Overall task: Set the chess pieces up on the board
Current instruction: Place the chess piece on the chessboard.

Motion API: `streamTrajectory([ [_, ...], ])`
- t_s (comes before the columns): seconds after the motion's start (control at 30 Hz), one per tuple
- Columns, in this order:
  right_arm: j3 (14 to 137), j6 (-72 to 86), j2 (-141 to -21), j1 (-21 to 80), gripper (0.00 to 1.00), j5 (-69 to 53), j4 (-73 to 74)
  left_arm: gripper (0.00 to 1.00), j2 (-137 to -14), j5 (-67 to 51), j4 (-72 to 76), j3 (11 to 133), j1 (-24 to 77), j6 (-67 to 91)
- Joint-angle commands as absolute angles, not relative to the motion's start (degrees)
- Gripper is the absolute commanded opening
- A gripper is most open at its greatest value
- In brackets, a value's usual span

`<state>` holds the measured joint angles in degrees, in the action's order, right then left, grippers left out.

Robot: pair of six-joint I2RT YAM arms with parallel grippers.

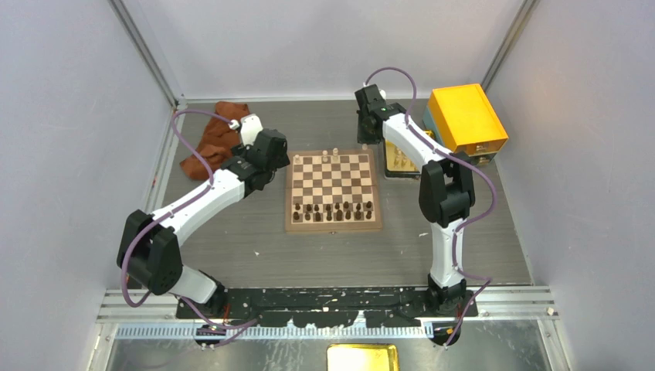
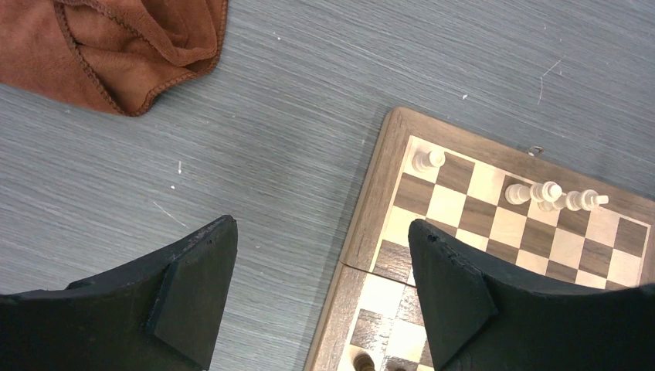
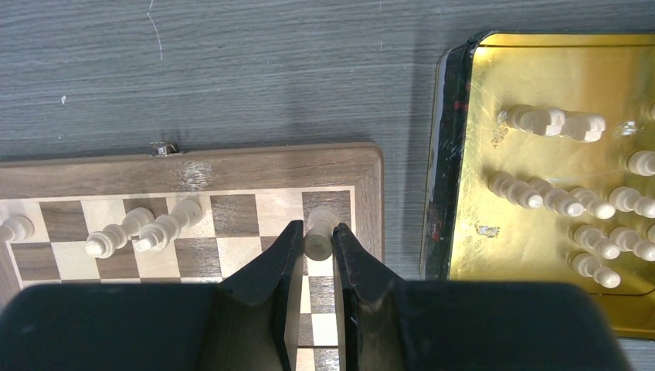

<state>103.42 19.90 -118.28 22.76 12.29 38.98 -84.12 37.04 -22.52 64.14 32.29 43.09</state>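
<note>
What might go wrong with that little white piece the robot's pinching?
The right pincer grips a pale cream wooden chess piece at a corner square of the brown checkered wooden board; released crooked, it may topple off the edge. The open left pincer hovers near another cream piece and might knock it.

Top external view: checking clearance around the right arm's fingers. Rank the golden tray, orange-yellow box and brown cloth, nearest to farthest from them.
1. golden tray, just right of the board.
2. orange-yellow box, far right corner.
3. brown cloth, far left.
</note>
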Motion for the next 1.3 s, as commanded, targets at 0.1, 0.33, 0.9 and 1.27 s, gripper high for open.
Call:
streamTrajectory([
  [0.1,102.72,21.21,-118.71,22.91,0.01,10.55,37.4,0.82,-81.74,38.76,-19.25,63.73,32.61,43.59],
  [0.33,103.07,21.53,-120.33,22.93,0.02,9.5,36.83,0.82,-81.74,38.84,-19.25,63.54,32.6,43.68],
  [0.9,103.04,21.61,-122.26,22.26,0.03,9.23,36.38,0.82,-82.18,39.11,-19.13,63.38,32.61,43.77],
  [1.27,102.44,21.69,-122.09,21.99,0.04,9.43,36.39,0.82,-82.3,39.11,-19.19,63.29,32.59,43.77],
])
